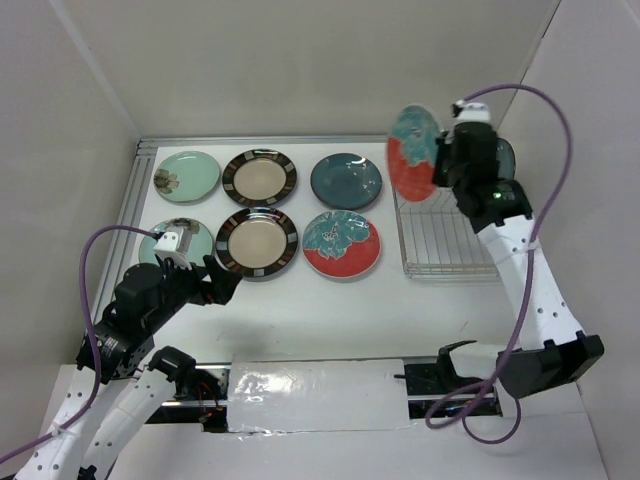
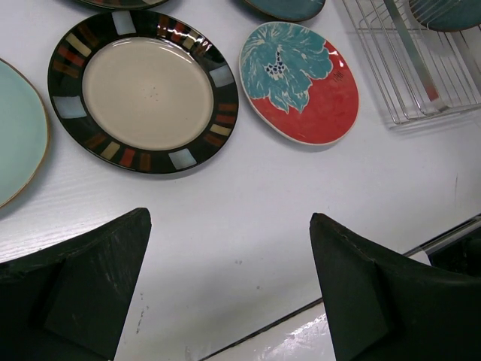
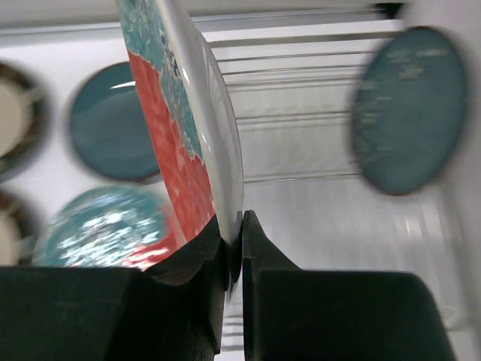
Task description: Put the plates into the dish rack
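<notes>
Right hand (image 3: 234, 248) pinches the red-and-teal plate (image 1: 412, 152) by its rim, upright at the dish rack's (image 1: 450, 245) left side
Keep it vertical, drop its edge between tines beside the teal plate (image 3: 409, 109) in the rack; left hand (image 2: 229, 222) gapes empty

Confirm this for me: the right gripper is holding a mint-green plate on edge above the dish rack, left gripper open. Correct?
Not quite: the plate pinched in the right gripper is red-and-teal, not mint-green, as the right wrist view shows. It is on edge above the dish rack, and the left gripper is open.
</notes>
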